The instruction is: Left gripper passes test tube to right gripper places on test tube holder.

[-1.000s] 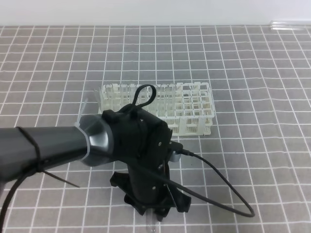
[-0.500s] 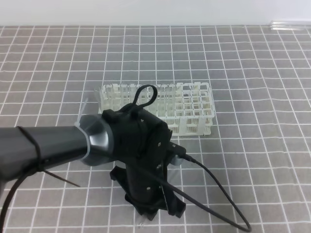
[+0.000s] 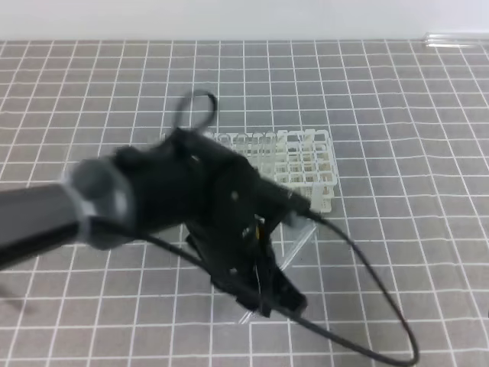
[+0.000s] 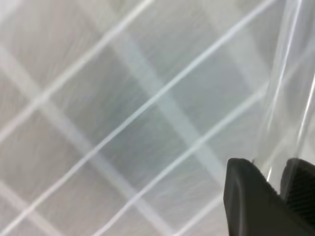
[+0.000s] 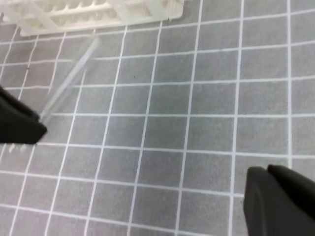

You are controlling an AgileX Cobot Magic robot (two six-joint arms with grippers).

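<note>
The test tube runs on a slant, its long axis climbing from low near the left gripper up and to the right toward the near corner of the test tube holder. In the right wrist view the tube shows the same tilt, its upper end close under the holder and its lower end meeting a dark finger at the left edge. The left gripper has its two fingers drawn close around the tube, clamped on it with only the glass between them. The right gripper sits low in its own camera, its fingers pressed together on nothing, well apart from the tube. The tube is clear and colourless, thin and faint against the grey gridded mat, blurred in places. The holder is a white lattice of small square holes.
</note>
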